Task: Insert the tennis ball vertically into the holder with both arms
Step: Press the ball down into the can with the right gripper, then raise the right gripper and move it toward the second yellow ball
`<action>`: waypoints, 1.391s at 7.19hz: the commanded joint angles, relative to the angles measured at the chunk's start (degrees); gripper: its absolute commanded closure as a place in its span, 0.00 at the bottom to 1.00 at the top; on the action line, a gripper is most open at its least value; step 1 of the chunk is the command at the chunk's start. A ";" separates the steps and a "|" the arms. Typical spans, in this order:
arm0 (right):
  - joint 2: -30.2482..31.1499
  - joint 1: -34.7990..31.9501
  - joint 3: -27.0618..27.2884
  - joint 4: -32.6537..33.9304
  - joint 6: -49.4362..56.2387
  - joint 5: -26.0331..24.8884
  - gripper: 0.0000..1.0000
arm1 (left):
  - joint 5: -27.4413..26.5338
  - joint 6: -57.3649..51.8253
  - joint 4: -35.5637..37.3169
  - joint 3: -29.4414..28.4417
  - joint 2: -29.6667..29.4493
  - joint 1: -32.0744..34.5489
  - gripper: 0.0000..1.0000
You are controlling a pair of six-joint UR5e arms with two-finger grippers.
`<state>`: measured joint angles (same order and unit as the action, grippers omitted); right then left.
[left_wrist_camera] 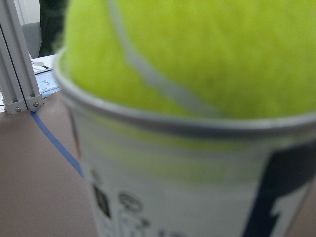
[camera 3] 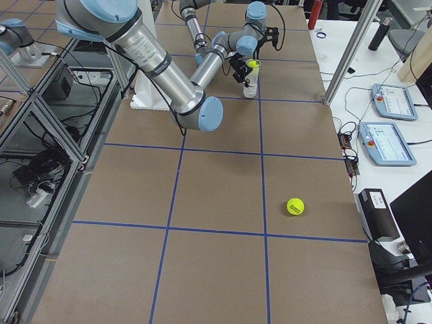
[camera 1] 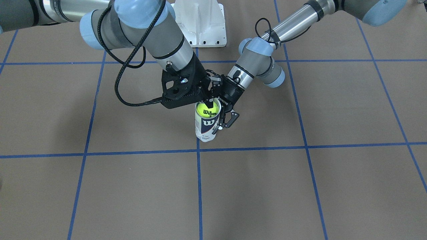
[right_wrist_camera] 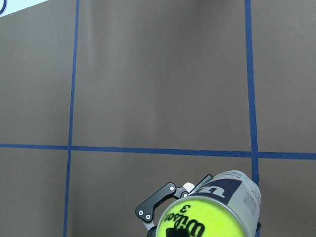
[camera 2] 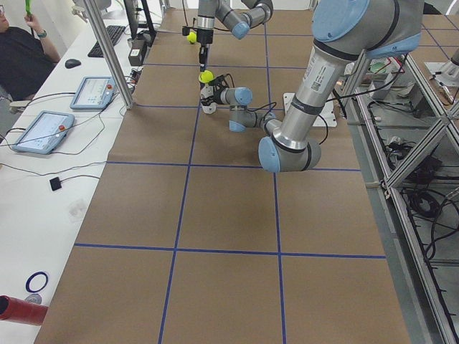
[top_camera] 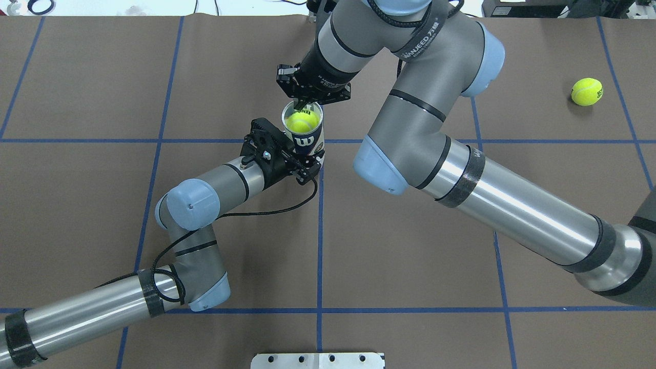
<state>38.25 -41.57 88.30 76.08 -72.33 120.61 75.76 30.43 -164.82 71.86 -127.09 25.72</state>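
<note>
The holder [camera 1: 206, 128] stands upright on the table; it also shows in the overhead view [top_camera: 309, 142]. My left gripper [camera 1: 218, 124] holds its body from the side. The tennis ball [camera 1: 207, 109] sits in the holder's open mouth, its top above the rim. In the overhead view the ball [top_camera: 302, 122] fills the opening. My right gripper [camera 1: 209, 103] points down at a slant over it. Its fingers are together, the tips touching the ball's top. The left wrist view shows the ball [left_wrist_camera: 197, 49] above the rim of the holder [left_wrist_camera: 173, 187]. The right wrist view shows the ball's black "Wilson 3" lettering [right_wrist_camera: 190, 224].
A second tennis ball [top_camera: 587, 91] lies far off at the table's right end; it also shows in the exterior right view [camera 3: 295, 206]. The white pedestal base [camera 1: 200, 23] stands at the robot's side of the table. Blue tape lines cross the brown table cover.
</note>
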 commanded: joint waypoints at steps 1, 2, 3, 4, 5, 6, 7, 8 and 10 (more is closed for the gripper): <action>0.15 0.53 0.20 0.04 0.00 -0.81 1.00 | 0.00 0.07 0.02 0.03 0.00 0.03 0.22; 0.07 0.53 0.55 0.04 0.00 -0.73 1.00 | 0.00 0.07 0.02 0.03 0.00 0.03 0.22; 0.07 0.44 0.64 0.04 0.00 -0.72 1.00 | -0.09 0.07 0.02 0.03 0.00 0.12 0.22; 0.15 0.35 0.64 -0.05 0.00 -0.55 1.00 | 0.00 0.07 0.02 0.03 0.00 0.12 0.22; 0.24 -0.08 0.64 -0.14 0.09 -0.37 0.26 | 0.00 0.07 0.02 0.03 0.00 0.12 0.22; 0.07 -1.04 1.25 -0.05 -0.52 -0.02 0.01 | 0.00 -0.01 0.02 0.03 0.00 0.12 0.20; 0.07 -2.71 1.69 0.21 -0.53 1.37 0.01 | -0.09 -0.36 0.20 0.03 0.00 0.12 0.09; 0.15 -4.38 1.70 0.39 -0.53 3.65 0.01 | -0.09 -0.45 0.37 0.03 0.09 0.12 0.01; 0.50 -7.28 1.70 0.48 -0.53 6.55 0.01 | -0.09 -0.45 0.46 -0.06 0.09 0.12 0.01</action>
<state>38.47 -46.86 89.97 76.45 -72.85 125.07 75.68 30.00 -164.41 71.84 -127.02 25.84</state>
